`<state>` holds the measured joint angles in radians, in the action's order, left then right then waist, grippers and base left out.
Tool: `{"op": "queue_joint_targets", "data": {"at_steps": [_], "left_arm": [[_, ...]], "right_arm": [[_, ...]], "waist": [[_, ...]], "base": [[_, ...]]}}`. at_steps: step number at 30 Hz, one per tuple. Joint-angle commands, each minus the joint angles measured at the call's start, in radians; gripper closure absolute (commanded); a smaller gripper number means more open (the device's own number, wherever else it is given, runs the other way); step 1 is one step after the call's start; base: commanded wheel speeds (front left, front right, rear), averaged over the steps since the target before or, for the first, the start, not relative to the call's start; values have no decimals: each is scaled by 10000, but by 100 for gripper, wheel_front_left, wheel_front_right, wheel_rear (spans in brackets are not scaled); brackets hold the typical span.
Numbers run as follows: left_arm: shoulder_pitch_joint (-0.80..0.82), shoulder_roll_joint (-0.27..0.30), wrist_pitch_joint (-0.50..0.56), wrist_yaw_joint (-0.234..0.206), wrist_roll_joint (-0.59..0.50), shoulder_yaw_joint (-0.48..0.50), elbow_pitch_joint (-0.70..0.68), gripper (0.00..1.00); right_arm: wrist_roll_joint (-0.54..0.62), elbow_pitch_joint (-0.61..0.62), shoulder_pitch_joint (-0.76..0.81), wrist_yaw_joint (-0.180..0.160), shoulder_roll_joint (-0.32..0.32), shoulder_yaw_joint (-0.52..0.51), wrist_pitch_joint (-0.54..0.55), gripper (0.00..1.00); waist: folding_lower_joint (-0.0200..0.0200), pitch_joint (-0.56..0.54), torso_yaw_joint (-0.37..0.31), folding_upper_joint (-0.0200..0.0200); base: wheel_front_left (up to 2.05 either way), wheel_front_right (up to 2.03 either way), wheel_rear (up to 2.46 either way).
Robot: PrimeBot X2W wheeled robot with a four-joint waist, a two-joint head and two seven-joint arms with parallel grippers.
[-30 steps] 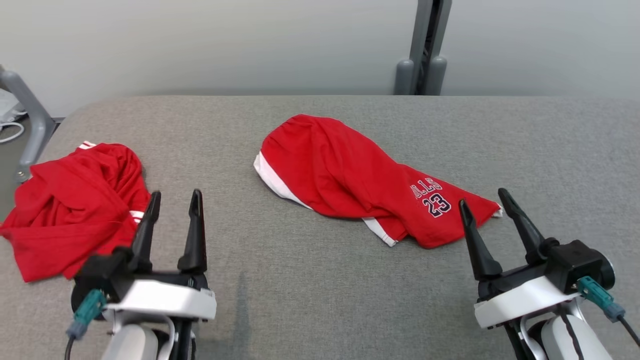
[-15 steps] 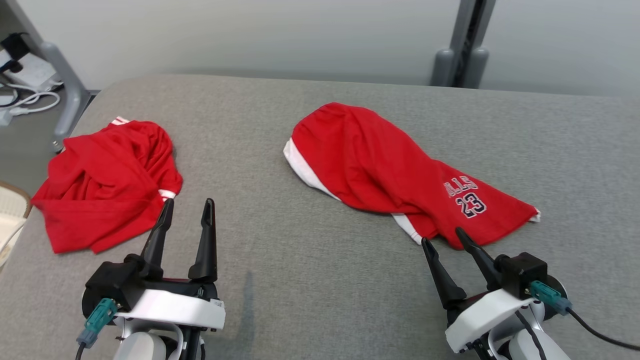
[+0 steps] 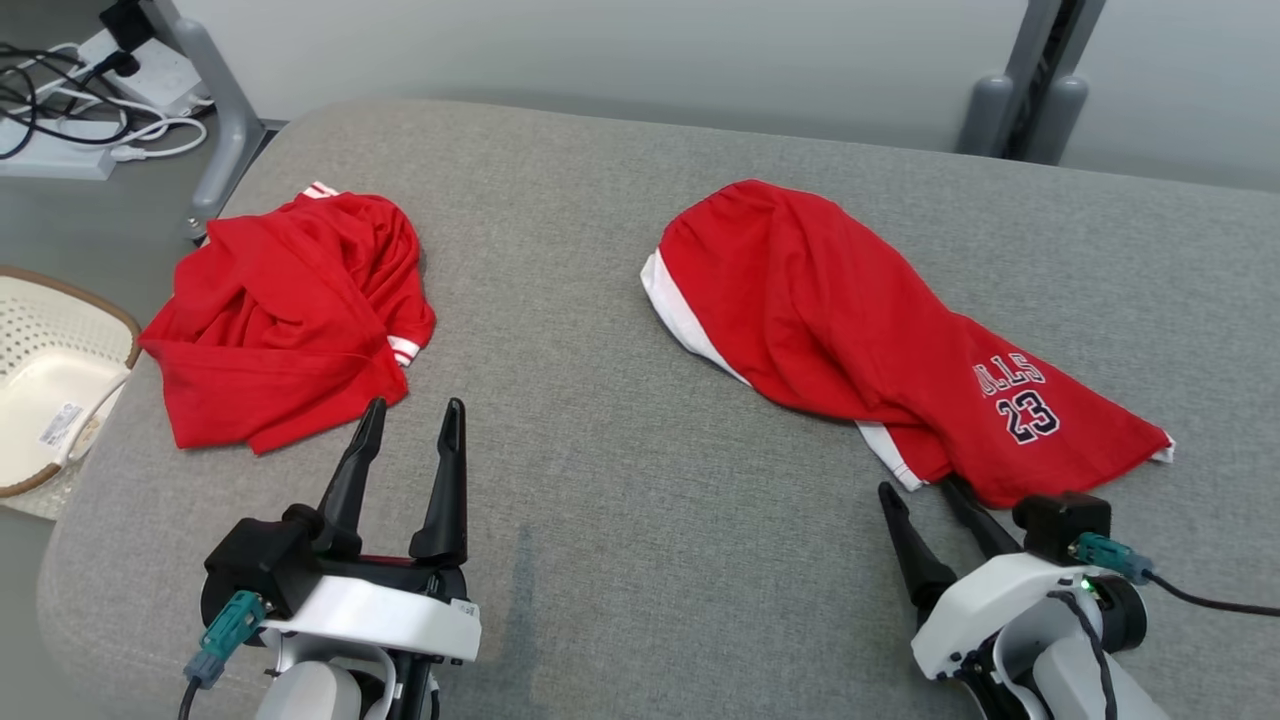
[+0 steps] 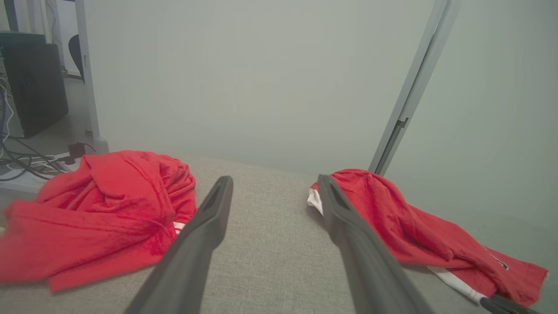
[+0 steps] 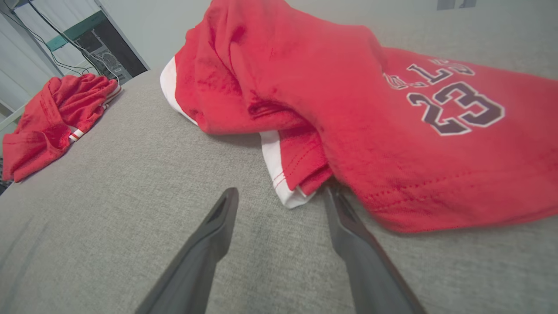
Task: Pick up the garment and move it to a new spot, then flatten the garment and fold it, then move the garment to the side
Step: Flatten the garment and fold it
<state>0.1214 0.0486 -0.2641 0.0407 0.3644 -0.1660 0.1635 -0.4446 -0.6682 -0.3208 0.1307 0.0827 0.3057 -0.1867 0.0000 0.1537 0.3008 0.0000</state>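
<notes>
Red garment (image 3: 850, 330) with a 23 on it lies crumpled on the right half of the grey desk (image 3: 600, 500), well apart from a second red garment (image 3: 290, 310) at the left. Right claw (image 3: 915, 490) — spread wide, gripping nothing — sits at the garment's near hem, one fingertip touching or just under the cloth edge. Left claw (image 3: 415, 408) is wide too and empty, just beside the second red garment.

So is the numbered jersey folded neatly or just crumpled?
Crumpled: the garment lies in a loose wrinkled heap, lettering partly hidden by a fold.
</notes>
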Motion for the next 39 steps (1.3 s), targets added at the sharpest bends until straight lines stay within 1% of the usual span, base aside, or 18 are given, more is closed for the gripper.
{"op": "queue_joint_targets", "data": {"at_steps": [1, 7, 8, 9, 10, 11, 16, 18, 21, 24, 26, 30, 32, 36, 39], "left_arm": [[155, 36, -6, -60, 64, -18, -21, 0], [171, 34, -6, -140, 148, -194, -85, 0], [183, 35, -6, -141, 152, -215, -99, 0], [199, 35, -6, -154, 157, -229, -114, 0], [217, 35, -6, -163, 161, -242, -122, 0], [238, 33, -6, -180, 163, -256, -131, 0], [235, 33, -6, -225, 141, -177, -126, 0], [204, 33, -6, -223, 168, -100, -78, 0], [162, 36, -6, -135, 187, 11, 5, 0], [42, 33, -5, -112, 214, 99, 87, 0], [-31, 33, -6, -82, 232, 117, 142, 0], [-175, 37, -6, -90, 287, 60, 193, 0], [-257, 36, -6, -105, 339, 22, 201, 0], [-388, 37, -6, -131, 421, -109, 227, 0], [-511, 37, -6, -186, 493, -202, 230, 0]], "right_arm": [[-77, -121, -160, 1, 31, -67, -47, 0], [-184, -740, -486, 1, -7, -171, -161, 0], [-215, -821, -537, 1, -16, -154, -169, 15], [-241, -894, -577, 1, -24, -135, -162, 54], [-236, -976, -617, 1, -22, -96, -155, 82], [-238, -1094, -708, 1, -6, 19, -208, 100], [-399, -1129, -880, 1, -6, 317, -269, 100], [-540, -1017, -879, 1, 19, 569, -219, 100], [-935, -642, -710, 1, 161, 1045, -7, 100], [-1728, 92, -415, 1, 404, 1652, 570, 100], [-2340, 809, -166, 1, 772, 2107, 1114, 100], [-3496, 2377, 380, 1, 1829, 2565, 2273, 100], [-3929, 3085, 586, 1, 2434, 2470, 2782, 100], [-4842, 4374, 1185, 1, 3351, 2258, 4219, 100], [-5574, 5174, 1757, 1, 3756, 1844, 5289, 100]], "waist": [[0, 50, 69, 0], [0, 192, 220, 0], [0, 217, 235, 0], [0, 243, 248, 0], [0, 268, 258, 0], [0, 307, 260, 0], [0, 306, 107, 0], [0, 232, -54, 0], [0, 33, -377, 0], [0, -268, -814, 0], [0, -476, -1121, 0], [0, -860, -1724, 0], [0, -1007, -1989, 0], [0, -1242, -2399, 0], [0, -1374, -2605, 0]], "base": [[0, 0, 0], [0, 0, 0], [0, 0, 0], [0, 0, 0], [0, 0, 0], [0, 0, 0], [0, 0, 0], [0, 0, 0], [0, 0, 0], [0, 0, 0], [0, 0, 0], [0, 0, 0], [0, 0, 0], [0, 0, 0], [0, 0, 0]]}}
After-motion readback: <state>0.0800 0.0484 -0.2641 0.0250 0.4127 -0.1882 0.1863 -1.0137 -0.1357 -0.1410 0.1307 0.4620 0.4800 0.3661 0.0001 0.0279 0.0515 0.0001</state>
